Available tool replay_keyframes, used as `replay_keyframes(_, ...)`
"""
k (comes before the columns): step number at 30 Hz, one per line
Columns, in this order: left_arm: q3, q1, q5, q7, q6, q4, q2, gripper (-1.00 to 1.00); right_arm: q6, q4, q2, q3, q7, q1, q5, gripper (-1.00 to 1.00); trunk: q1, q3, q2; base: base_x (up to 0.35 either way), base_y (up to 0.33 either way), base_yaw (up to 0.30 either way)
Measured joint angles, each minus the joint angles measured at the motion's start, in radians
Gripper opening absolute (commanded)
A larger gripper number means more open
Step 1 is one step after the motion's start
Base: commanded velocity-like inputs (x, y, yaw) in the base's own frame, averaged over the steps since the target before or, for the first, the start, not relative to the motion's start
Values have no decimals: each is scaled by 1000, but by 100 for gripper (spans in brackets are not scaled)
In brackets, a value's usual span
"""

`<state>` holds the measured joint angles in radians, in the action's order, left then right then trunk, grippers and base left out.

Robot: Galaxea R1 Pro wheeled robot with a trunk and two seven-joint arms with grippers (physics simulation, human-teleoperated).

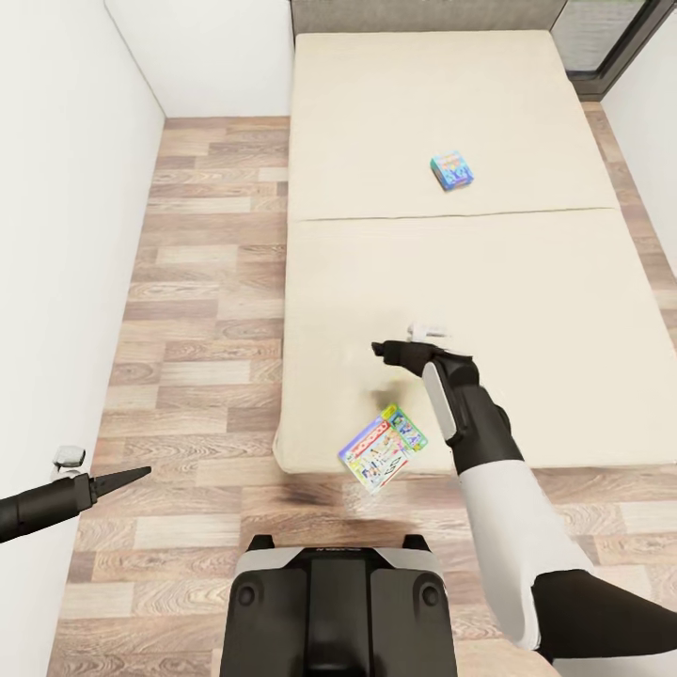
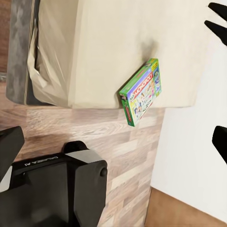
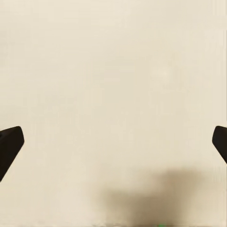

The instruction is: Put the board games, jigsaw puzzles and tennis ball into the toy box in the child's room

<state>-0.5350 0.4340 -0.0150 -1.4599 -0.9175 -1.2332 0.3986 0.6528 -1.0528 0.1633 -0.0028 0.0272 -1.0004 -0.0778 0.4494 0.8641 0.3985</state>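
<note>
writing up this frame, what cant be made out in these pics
- Small board game: head view, lid print too small to read.
- Larger board game: head view blurs its print.
- Left gripper: head view, jaws too thin to judge.
- Bed: right wrist view, edges cut off.

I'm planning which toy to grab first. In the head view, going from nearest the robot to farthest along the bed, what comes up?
Larger board game overhanging the bed's near edge → right gripper above the bed → small blue board game → headboard.
</note>
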Motion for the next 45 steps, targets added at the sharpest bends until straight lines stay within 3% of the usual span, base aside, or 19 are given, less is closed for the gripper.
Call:
replay_keyframes(1, 0, 0, 0, 0, 0, 0, 0, 100, 4, -22, -2, -3, 68, 25, -8, 100, 0, -1, 0, 0, 0, -135)
replay_keyframes(4, 0, 0, 0, 0, 0, 0, 1, 100, 7, -64, -12, -19, 181, 74, -31, 100, 0, -4, 0, 0, 0, -154)
replay_keyframes(6, 0, 0, 0, 0, 0, 0, 1, 100, 8, -116, -35, -53, 304, 131, -67, 100, 0, -6, 0, 0, 0, -171)
replay_keyframes(7, 0, 0, 0, 0, 0, 0, 1, 100, 8, -150, -53, -82, 391, 175, -97, 100, 0, -8, 0, 0, 0, -176)
replay_keyframes(9, 0, 0, 0, 0, 0, 0, 1, 100, 7, -179, -74, -113, 485, 229, -132, 100, 0, -10, 0, 0, 0, -179)
replay_keyframes(10, 0, 0, 0, 0, 0, 0, 1, 100, 4, -200, -93, -145, 579, 282, -166, 100, 0, -11, 0, 0, 0, -182)
replay_keyframes(12, 0, 0, 0, 0, 0, 0, 0, 100, 2, -215, -112, -181, 674, 340, -204, 100, 0, -14, 0, 0, 0, -183)
replay_keyframes(13, 0, 0, 0, 0, 0, 0, 0, 100, -3, -224, -127, -217, 760, 388, -235, 100, 0, -15, 0, 0, 0, -183)
replay_keyframes(19, 0, 0, 0, 1, 1, 0, 0, 100, -36, -237, -152, -332, 993, 523, -293, 100, 0, -23, 0, 0, 0, -184)
replay_keyframes(25, 0, 0, 0, 1, 1, 0, 0, 100, -70, -240, -156, -358, 1050, 558, -303, 100, 0, -31, 0, -40, -141, -185)
replay_keyframes(45, 0, 0, -2, -1, 0, 0, -2, 100, -87, -240, -145, -353, 1055, 565, -294, 100, 0, -63, 0, -100, -257, -9)
